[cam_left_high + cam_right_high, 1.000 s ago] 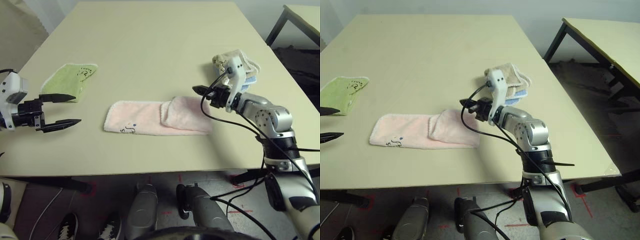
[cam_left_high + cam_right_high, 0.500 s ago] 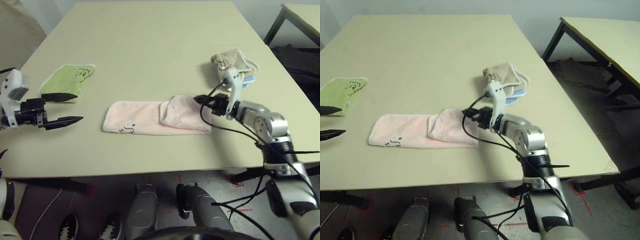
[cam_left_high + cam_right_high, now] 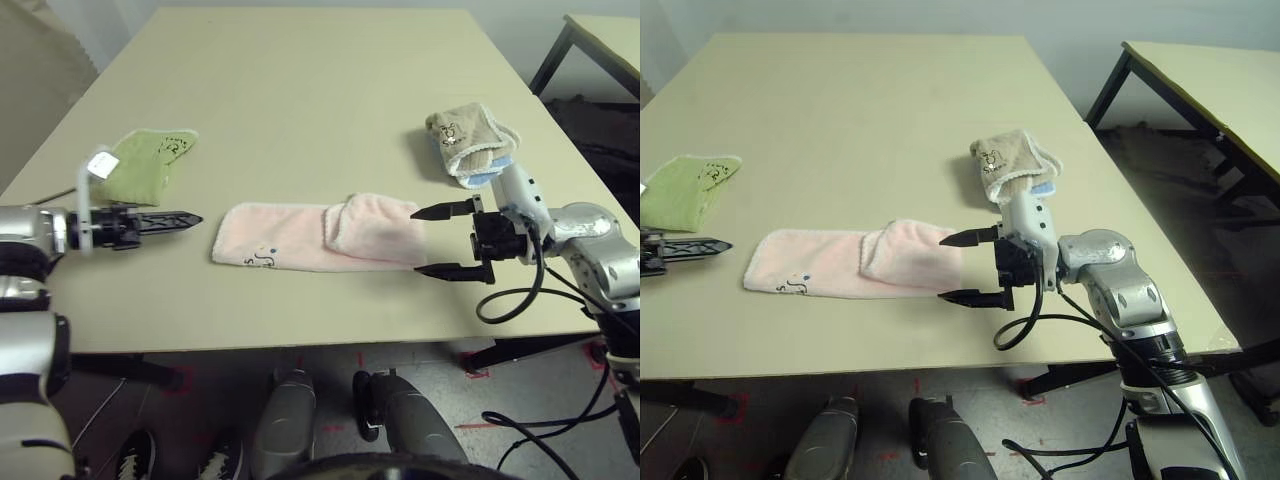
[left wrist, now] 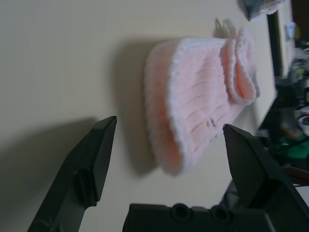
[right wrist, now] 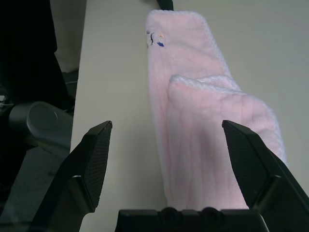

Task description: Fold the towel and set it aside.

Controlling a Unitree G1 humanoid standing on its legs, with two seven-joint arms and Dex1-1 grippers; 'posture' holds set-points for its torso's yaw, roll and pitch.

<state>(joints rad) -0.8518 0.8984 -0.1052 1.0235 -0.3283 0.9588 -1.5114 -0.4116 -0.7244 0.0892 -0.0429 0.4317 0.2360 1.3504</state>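
**Pink towel half folded, both grippers empty – where I'd grab next**

So the pink terry towel [image 3: 315, 236] is lying flat on the beige table [image 3: 310, 90], long strip running side to side, with its right end already flopped over onto itself. The small dark print sits near the front left corner. Your right gripper [image 3: 440, 241] is just off the folded right end, fingers spread wide and holding nothing. The left gripper [image 3: 172, 219] is near the towel's left end, not touching it, and from its wrist view the jaws are wide apart too.

Handling-wise, I'd guess this thing is light, limp and grippy: fuzzy ribbed pile, white scalloped edging, zero stiffness. It'll sag and drag rather than slide, so lift before you carry. I'd pinch the left end at the edging, both layers, and bring it over toward the fold.

Watch the neighbours: the small green towel [image 3: 148, 163] behind your left gripper and the folded beige-and-blue towels [image 3: 470, 144] behind the right.
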